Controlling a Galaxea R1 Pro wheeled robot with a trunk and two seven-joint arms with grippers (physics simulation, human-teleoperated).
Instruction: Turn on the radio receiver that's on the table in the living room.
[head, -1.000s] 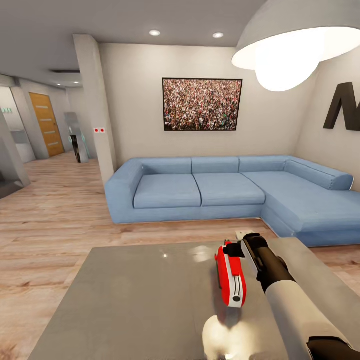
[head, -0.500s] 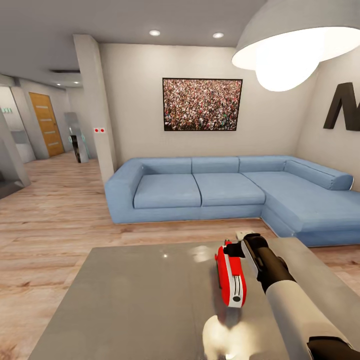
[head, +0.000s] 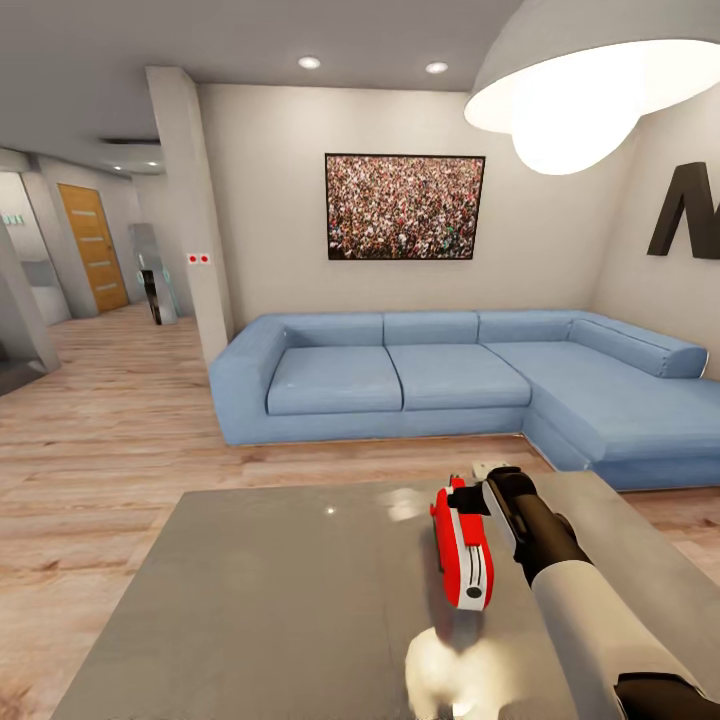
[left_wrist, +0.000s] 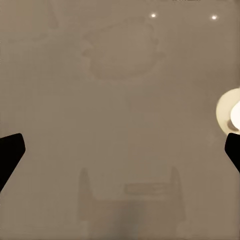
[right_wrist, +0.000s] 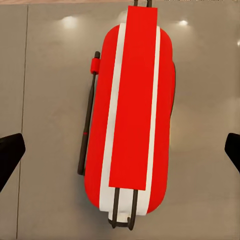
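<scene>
Right now the radio receiver stands on edge on the glossy grey table, in the lower centre-right of the head view, with the blue sofa across the middle of the frame behind it. Its long axis runs away from the robot, nearly straight up the frame, the near rounded end low and the far end, with a small dark knob, pointing toward the sofa. The right gripper sits at the end of the forearm that rises from the lower right corner, and it lies just beside the radio's far right flank, so close that I cannot tell from the head view whether it touches. In the right wrist view the radio fills the middle of the frame lengthwise, its thin antenna folded along one side, and the two dark fingertips show at the far left and right edges, spread wide with nothing between them; the claw is released. The left gripper looks down on bare reflective tabletop, its fingertips likewise spread apart and empty. The right arm is plainly the nearer one, and I judge that any press on the radio falls to it.
</scene>
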